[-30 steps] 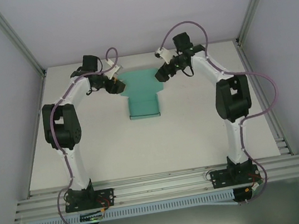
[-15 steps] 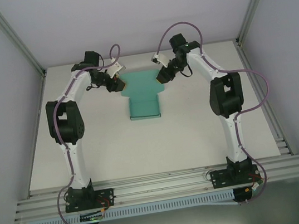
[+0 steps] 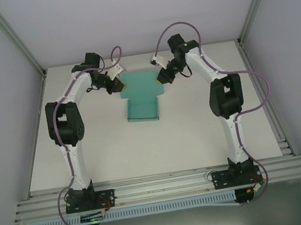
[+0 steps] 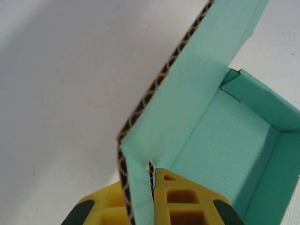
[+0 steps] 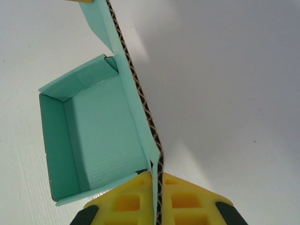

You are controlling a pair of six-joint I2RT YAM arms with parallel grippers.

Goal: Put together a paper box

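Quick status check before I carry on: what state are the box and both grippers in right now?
paper box: resting on the table, tray walls folded up, top open, lid not closed.
left gripper: shut on a card edge at the box's far left.
right gripper: shut on a card edge at the box's far right.

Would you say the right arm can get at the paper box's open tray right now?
Probably not yet: the right gripper is shut on a raised flap of the paper box, so it must let go first.
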